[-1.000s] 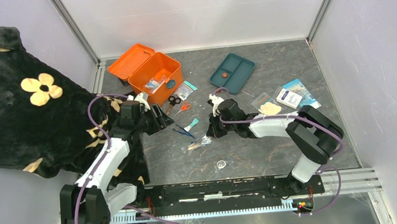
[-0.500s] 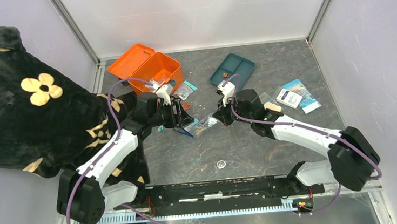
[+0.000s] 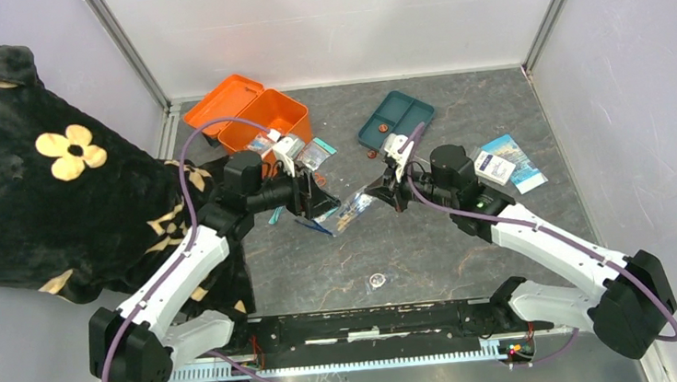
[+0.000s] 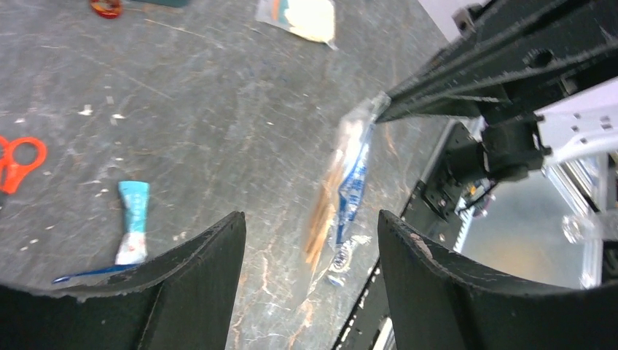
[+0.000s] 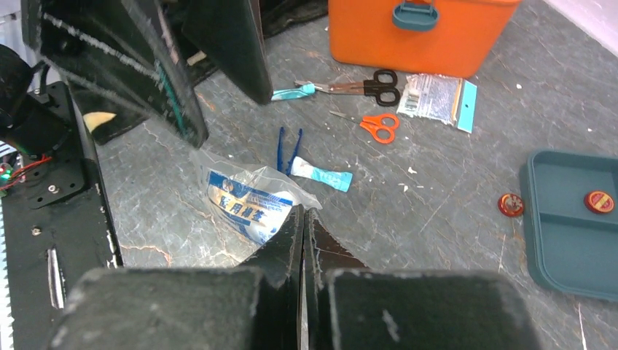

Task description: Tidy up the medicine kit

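From above, my right gripper (image 3: 391, 185) is clenched on one end of a clear packet (image 3: 353, 212), holding it over the table (image 3: 471, 263) between the two arms. The packet's long axis runs from that grip down-left, straight toward my left gripper (image 3: 321, 197), whose jaws are spread and face the free end. The medicine kit (image 3: 284, 114) sits open at the far left of the table, behind the left gripper. That puts the left arm clearly nearer to it.

Through the left wrist camera, the packet hangs almost edge-on just beyond my fingertips. It is lined up with the gap between them, not yet inside it. Its length runs top to bottom in the picture, pinched at the top by the right fingers.

Through the right wrist camera, my jaws are closed tight on the packet's near edge. The left fingers stand just beyond its far end, and the kit lies past them. I judge this to be a handover: the left jaws need to come forward around the free end.
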